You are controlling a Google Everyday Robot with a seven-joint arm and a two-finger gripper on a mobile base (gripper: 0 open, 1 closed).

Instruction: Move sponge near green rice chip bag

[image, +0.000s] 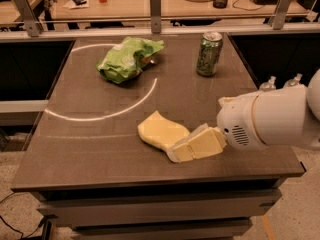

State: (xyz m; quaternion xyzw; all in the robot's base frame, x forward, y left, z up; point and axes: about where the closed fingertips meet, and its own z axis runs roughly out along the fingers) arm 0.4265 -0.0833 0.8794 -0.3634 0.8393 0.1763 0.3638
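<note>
The gripper is by the sponge (159, 130) near the front right part of the table (95, 154). The gripper reaches in from the right at the end of a thick white arm (270, 118), low over the tabletop, and its pale yellow tip overlaps the sponge's right end. Whether it is clamped on the sponge or only set against it cannot be told from this view.

Counting outward, there is one gripper, one sponge, one soda can (208, 54) and one green rice chip bag (127, 59), all on a single dark table.

The sponge is a thick, pale yellow slab with a wavy, curving outline, lying flat. Its colour is close to that of the gripper, so the line where the two overlap is hard to make out. Its long axis runs on a slant from back left to front right; the right end lies under the gripper tip, and the left end rises to a blunt peak that points toward the back of the table.

A thin white arc (100, 116) is drawn on the tabletop between sponge and bag. The bag, crumpled and bright green, sits at the back left, well apart from the sponge. The can stands upright at the back right.
</note>
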